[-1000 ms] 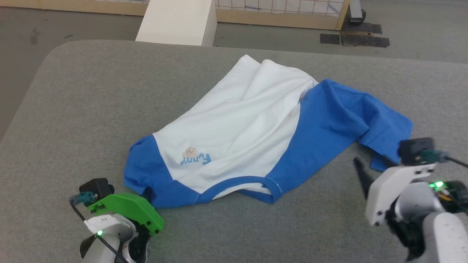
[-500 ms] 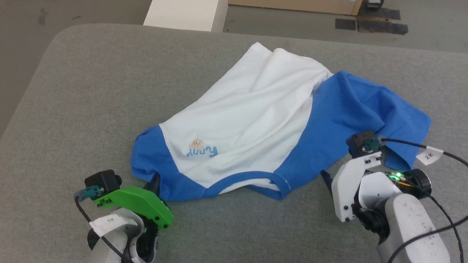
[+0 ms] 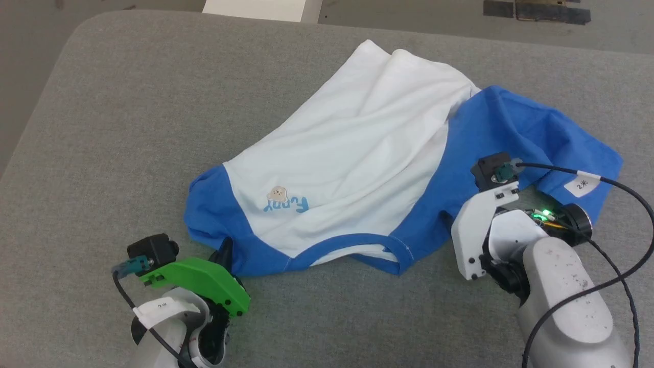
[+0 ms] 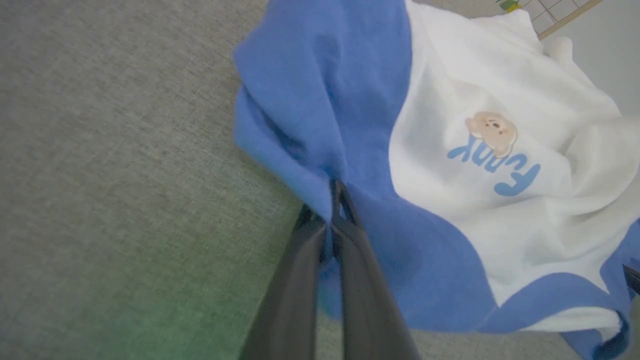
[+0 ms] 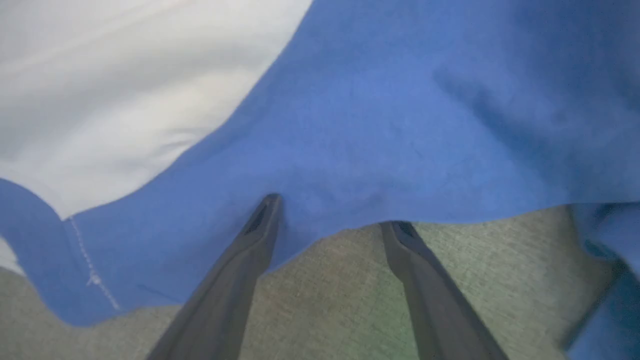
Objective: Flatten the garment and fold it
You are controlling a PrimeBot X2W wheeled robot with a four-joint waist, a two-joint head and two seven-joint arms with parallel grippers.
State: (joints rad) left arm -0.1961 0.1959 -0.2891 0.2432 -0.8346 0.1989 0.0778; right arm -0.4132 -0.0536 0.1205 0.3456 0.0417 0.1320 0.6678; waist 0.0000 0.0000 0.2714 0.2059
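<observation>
The garment (image 3: pixel 357 153), a white T-shirt with royal-blue sleeves, lies rumpled on the grey table (image 3: pixel 102 128) with its blue collar (image 3: pixel 347 253) toward me. Its light-blue logo (image 4: pixel 492 150) sits beside the near left sleeve (image 3: pixel 209 209). My left gripper (image 3: pixel 225 251), under a green cover, is shut on that sleeve's lower edge, its fingers (image 4: pixel 345 240) pinched on blue cloth. My right gripper (image 5: pixel 332 215) is open at the lower edge of the right sleeve (image 3: pixel 511 133). One fingertip lies over the blue cloth, the other at its border.
Beyond the table's rounded far edge lie a white box (image 3: pixel 263 5) and dark tape patches (image 3: pixel 536 10) on the floor. A black cable with a paper tag (image 3: pixel 582 184) loops from my right wrist over the right sleeve. Bare table lies left of the shirt.
The camera has tilted down. My right gripper has come in from the right to the right sleeve's lower edge. My left gripper has stayed at the left sleeve.
</observation>
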